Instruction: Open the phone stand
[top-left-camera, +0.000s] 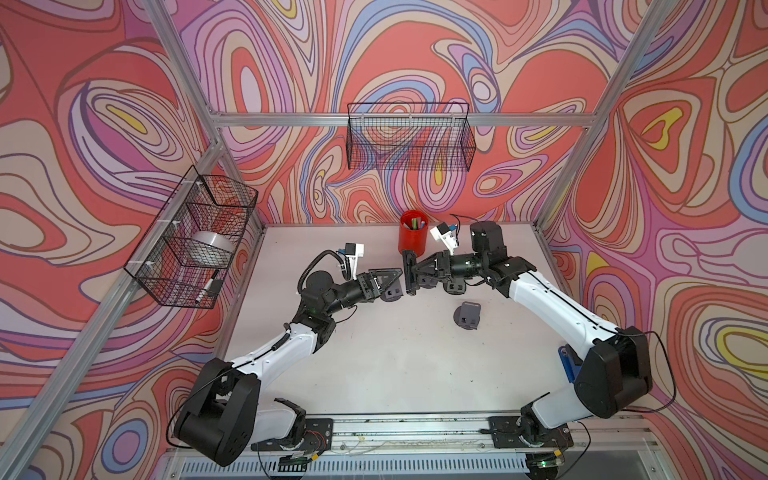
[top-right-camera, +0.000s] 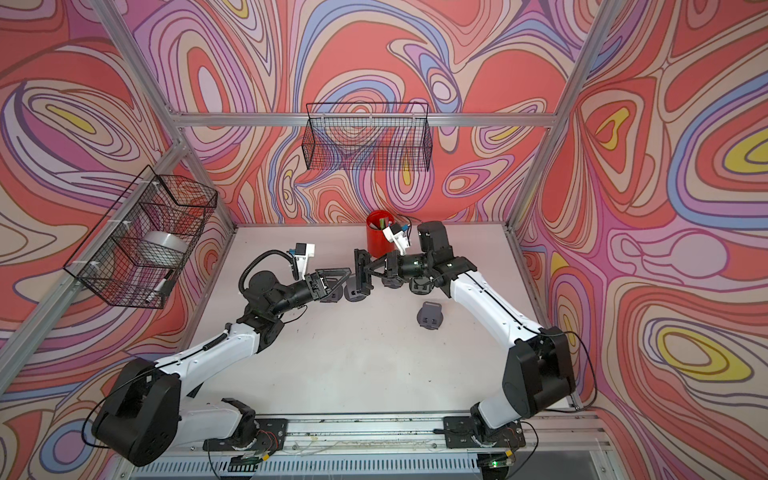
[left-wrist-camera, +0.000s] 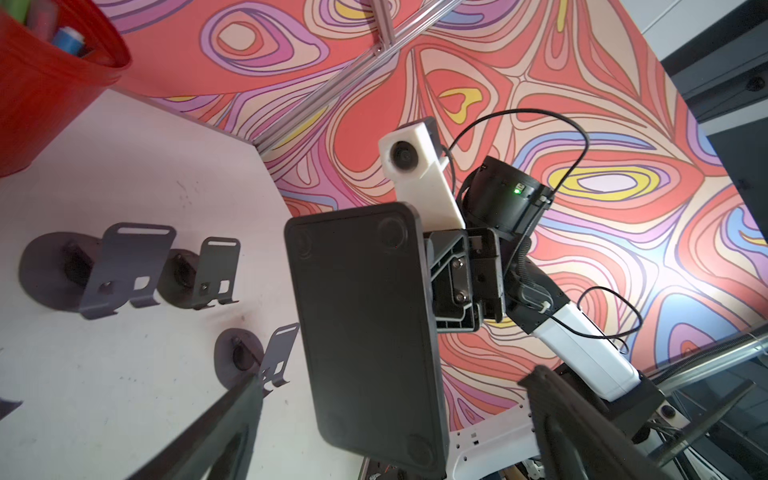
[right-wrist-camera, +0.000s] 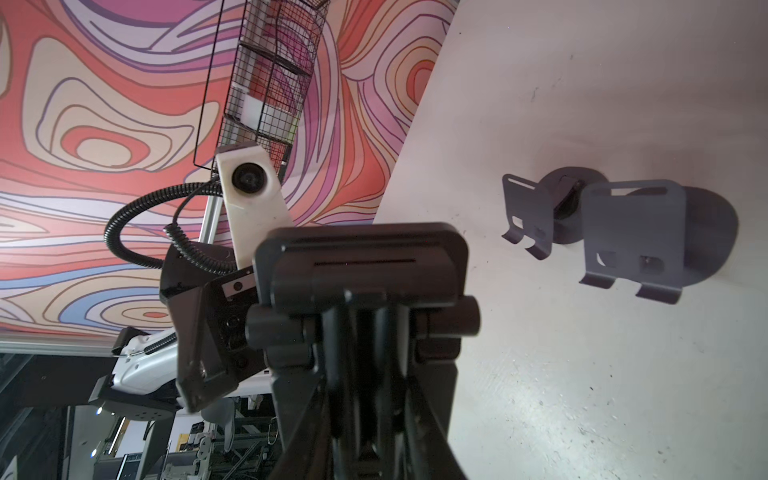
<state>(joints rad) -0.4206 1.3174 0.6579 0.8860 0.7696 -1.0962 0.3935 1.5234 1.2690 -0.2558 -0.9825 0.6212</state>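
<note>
Black phone stand (left-wrist-camera: 365, 324), flat rounded-corner plate, held edge-up by right hand (top-left-camera: 417, 272).

No word, label, brand or number can be read in any view. The black phone stand (left-wrist-camera: 365, 332) is plain, and so are the red cup (top-left-camera: 412, 241) and the grey stands (top-left-camera: 468, 316) on the counter (top-left-camera: 374, 365).

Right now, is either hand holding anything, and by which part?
The right hand holds the black phone stand by the hinged part on its back. The left hand is open and empty.
</note>
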